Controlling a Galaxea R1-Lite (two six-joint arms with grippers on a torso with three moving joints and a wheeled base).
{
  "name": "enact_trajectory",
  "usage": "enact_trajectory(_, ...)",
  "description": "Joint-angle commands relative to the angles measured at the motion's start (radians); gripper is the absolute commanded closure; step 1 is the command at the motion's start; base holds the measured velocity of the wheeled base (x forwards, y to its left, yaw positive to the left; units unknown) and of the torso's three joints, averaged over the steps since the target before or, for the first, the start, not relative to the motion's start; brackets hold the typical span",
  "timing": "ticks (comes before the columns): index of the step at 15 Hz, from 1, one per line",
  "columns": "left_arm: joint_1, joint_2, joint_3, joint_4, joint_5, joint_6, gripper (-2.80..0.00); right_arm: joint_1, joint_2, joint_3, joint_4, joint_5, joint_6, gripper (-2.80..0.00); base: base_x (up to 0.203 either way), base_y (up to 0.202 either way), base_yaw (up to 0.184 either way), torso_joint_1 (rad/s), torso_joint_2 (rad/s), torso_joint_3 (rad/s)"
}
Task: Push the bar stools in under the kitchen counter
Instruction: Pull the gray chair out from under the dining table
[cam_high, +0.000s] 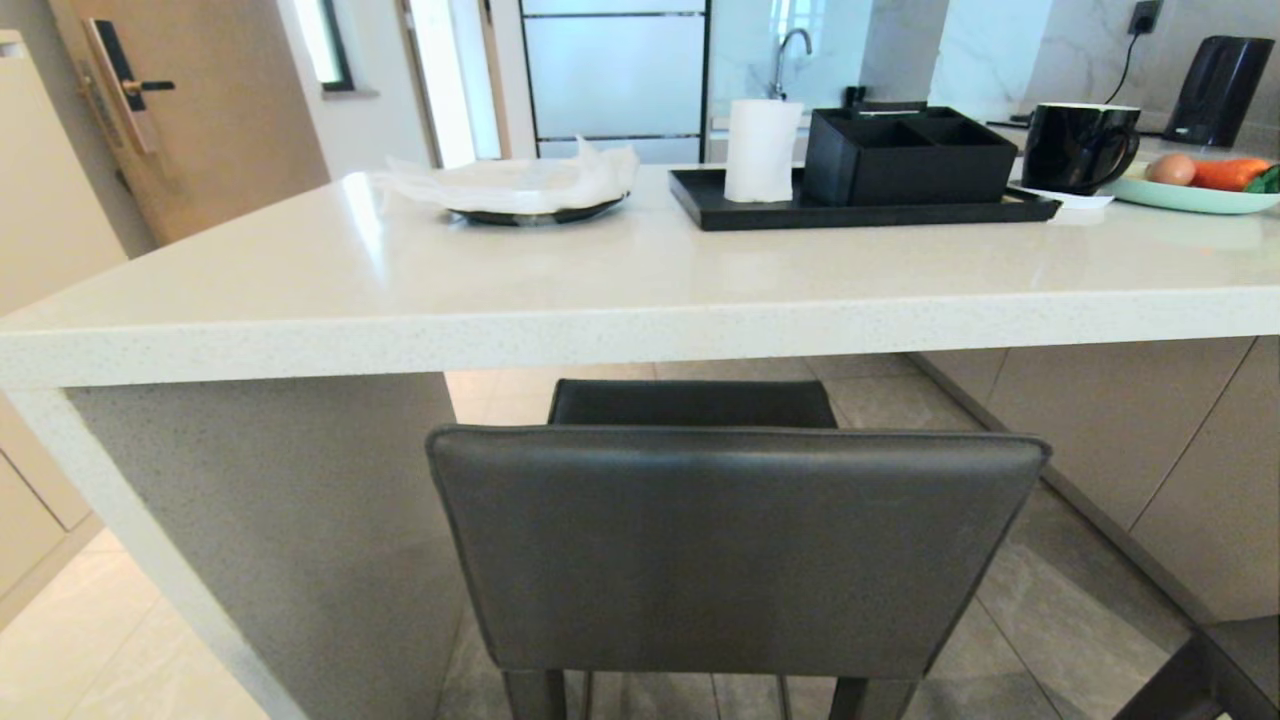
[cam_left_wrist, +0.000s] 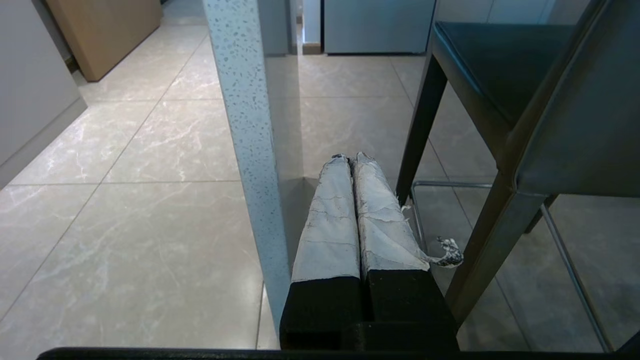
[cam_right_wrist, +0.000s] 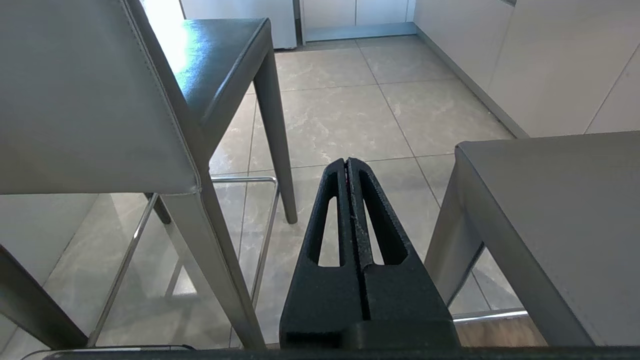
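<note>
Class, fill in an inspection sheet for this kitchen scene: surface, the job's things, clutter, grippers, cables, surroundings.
Surface: kitchen counter, white glossy top, thick edge.
Job's things: near bar stool, backrest towards the camera, seat only partly under the counter; second bar stool stands on its right.
Clutter: black tray carrying a paper roll and a black box; dark plate with crumpled tissue; black mug; green plate of food.
Grippers: left gripper shut, empty, low beside the counter's side panel; right gripper shut, empty, between the stools.
Cables: one black cord at the wall socket.
Surroundings: tiled floor, wooden door, kettle.
</note>
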Motion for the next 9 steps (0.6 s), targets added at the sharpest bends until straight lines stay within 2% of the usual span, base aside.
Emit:
enact_trajectory(1, 0.001, 0.0, 0.002, -0.001, 0.0, 0.0, 0.0, 0.0, 0.0, 0.002, 0.0, 0.0, -0.002, 0.0, 0.0, 0.0, 0.0, 0.0, 0.0, 0.0)
enact_trajectory(6, 0.001, 0.002, 0.002, -0.001, 0.0, 0.0, 0.0, 0.0, 0.0, 0.002, 0.0, 0.001, 0.0, 0.0, 0.0, 0.0, 0.0, 0.0, 0.0, 0.0)
enact_trajectory(7, 0.001, 0.002, 0.002, -0.001, 0.0, 0.0, -2.8, 0.0, 0.0, 0.002, 0.0, 0.0, -0.002, 0.0, 0.0, 0.0, 0.0, 0.0, 0.0, 0.0)
enact_trajectory(8, 0.001, 0.002, 0.002, -0.001, -0.002, 0.002, -2.8, 0.0, 0.0, 0.002, 0.0, 0.002, -0.002, -0.5, 0.0, 0.0, 0.0, 0.0, 0.0, 0.0)
enact_trajectory(9, 0.001, 0.002, 0.002, -0.001, -0.002, 0.001, -2.8, 0.0, 0.0, 0.002, 0.0, 0.002, -0.002, -2.8, 0.0, 0.0, 0.0, 0.0, 0.0, 0.0)
